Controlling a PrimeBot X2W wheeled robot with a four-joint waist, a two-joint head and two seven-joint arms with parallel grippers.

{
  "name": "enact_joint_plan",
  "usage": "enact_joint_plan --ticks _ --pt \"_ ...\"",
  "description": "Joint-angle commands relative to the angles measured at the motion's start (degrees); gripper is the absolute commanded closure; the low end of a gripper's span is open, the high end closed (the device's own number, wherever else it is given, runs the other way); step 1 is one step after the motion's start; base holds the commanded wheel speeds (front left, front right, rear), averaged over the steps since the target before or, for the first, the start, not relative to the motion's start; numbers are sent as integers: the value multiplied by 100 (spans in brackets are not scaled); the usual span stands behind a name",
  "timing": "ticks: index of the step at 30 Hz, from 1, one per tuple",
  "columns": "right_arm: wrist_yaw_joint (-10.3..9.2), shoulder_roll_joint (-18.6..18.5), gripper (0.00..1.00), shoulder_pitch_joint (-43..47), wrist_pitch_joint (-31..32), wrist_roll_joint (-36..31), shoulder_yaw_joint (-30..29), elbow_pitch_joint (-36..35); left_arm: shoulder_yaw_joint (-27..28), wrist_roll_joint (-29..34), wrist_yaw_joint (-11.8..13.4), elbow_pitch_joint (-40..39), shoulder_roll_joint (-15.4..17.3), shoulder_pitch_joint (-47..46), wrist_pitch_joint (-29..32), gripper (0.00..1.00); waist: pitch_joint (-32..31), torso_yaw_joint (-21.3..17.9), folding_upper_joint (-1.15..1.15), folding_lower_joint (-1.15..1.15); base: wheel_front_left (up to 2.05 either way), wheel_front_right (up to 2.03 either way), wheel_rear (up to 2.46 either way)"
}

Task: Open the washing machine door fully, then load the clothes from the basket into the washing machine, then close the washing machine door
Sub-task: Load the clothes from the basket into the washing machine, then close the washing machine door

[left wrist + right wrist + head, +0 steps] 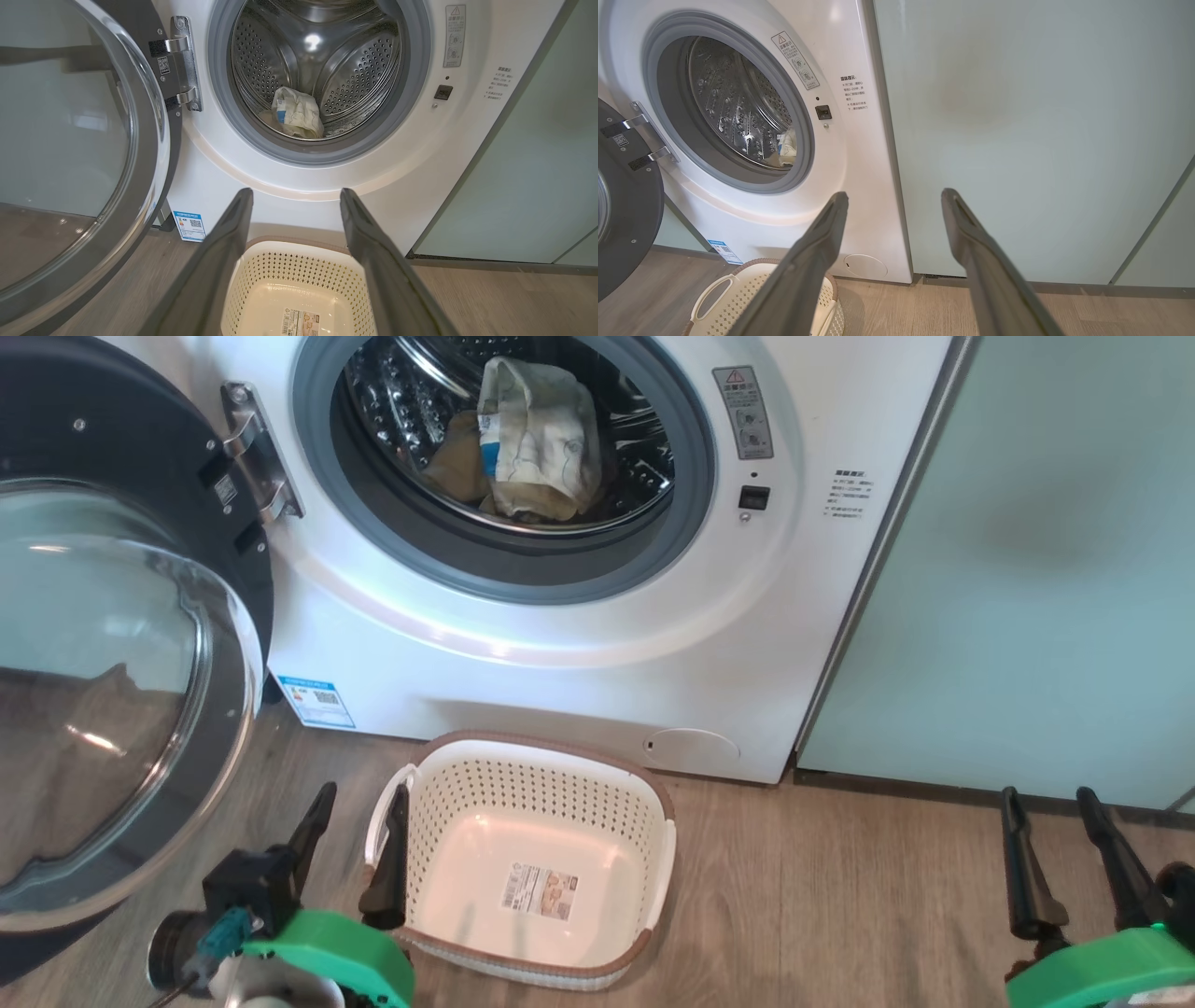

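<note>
**Washing machine** (579, 644): white front-loader, used as the reference for all positions.

- Door (112, 709): swung open on the hinge (257, 453) at the machine's left. The glass bowl faces the room.
- Clothes (537, 443): pale yellow bundle inside the steel drum (401, 401), resting low, just behind the grey ring of the opening.
- Basket (653, 793): on the wooden floor (840, 896) just in front of the machine, below the opening.

**Writing and labels**
1. Blue sticker (317, 700) at the machine's lower-left corner. It carries a QR code; the text is too small to read.
2. Warning label (744, 411) just right of the opening. It has a red triangle on top and pictograms below; the wording is not legible.
3. Block of print (851, 493) further right on the front panel. These are Chinese characters, too small to read with confidence.
4. Small QR tag (225, 490) on the door beside the hinge.
5. Label (541, 891) on the basket's bare bottom, with a barcode at its left; the text is unreadable.

**Tools**
- Left tool (364, 793): fingers spread wide, nothing between them. It hangs over the basket's left edge, pointing at the machine.
- Right tool (1047, 795): fingers spread wide and holding nothing. It is well right of the machine, in front of the pale green cabinet panel (1027, 569).
</note>
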Motion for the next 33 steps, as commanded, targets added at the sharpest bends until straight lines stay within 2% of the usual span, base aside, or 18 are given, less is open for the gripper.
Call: enact_joint_plan --ticks 1,21,27,33 --pt "-16 -67 0 -65 12 -10 125 -229 248 37 13 -172 104 -160 -35 0 -31 -34 0 1 0 0 0" --pt "-16 -33 0 -33 7 2 87 -240 226 71 69 -147 103 -203 -14 0 -10 -65 0 1 -6 6 0" --pt "-16 -27 0 -39 11 6 91 -215 264 130 92 -99 111 -223 -20 0 -52 -71 0 1 -87 102 -15" --pt "-16 -21 0 -3 8 24 97 -179 262 141 118 -72 100 -167 -23 0 -147 -93 0 1 -154 195 -41"
